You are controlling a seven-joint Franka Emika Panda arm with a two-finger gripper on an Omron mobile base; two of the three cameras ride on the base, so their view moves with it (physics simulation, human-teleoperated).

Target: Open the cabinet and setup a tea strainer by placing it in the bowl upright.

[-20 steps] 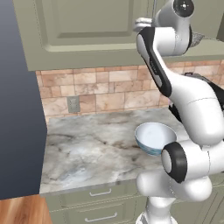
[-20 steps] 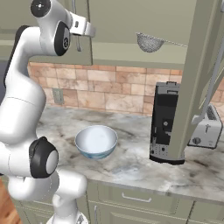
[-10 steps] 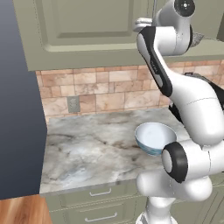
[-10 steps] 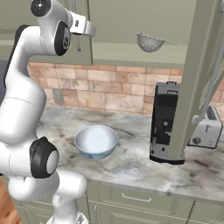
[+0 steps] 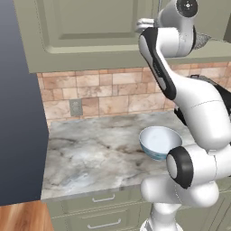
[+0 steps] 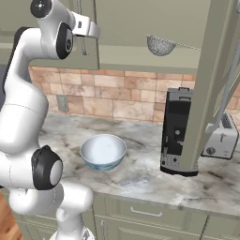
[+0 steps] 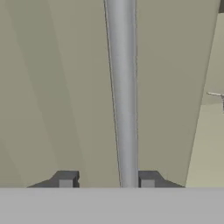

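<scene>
My gripper [image 7: 106, 179] is up at the olive-green cabinet [image 5: 90, 31], its fingers astride the long silver handle [image 7: 122, 87] of the closed left door. The right fingertip [image 7: 147, 180] lies against the bar, while a gap remains between the bar and the left fingertip [image 7: 65, 180], so the jaws stand open. The cabinet's right door [image 6: 211, 84] hangs open. Inside, on the shelf, sits the tea strainer [image 6: 161, 45], a small mesh cup with a thin handle. The bowl [image 6: 103, 152], white inside and pale blue outside, stands on the marble counter [image 5: 90, 153] in front of my base.
A black coffee machine [image 6: 176, 131] stands on the counter under the open door, with a silver toaster [image 6: 220, 138] beyond it. A tall dark panel [image 5: 18, 113] borders the counter on the left. Drawers [image 5: 103, 198] run below the counter edge.
</scene>
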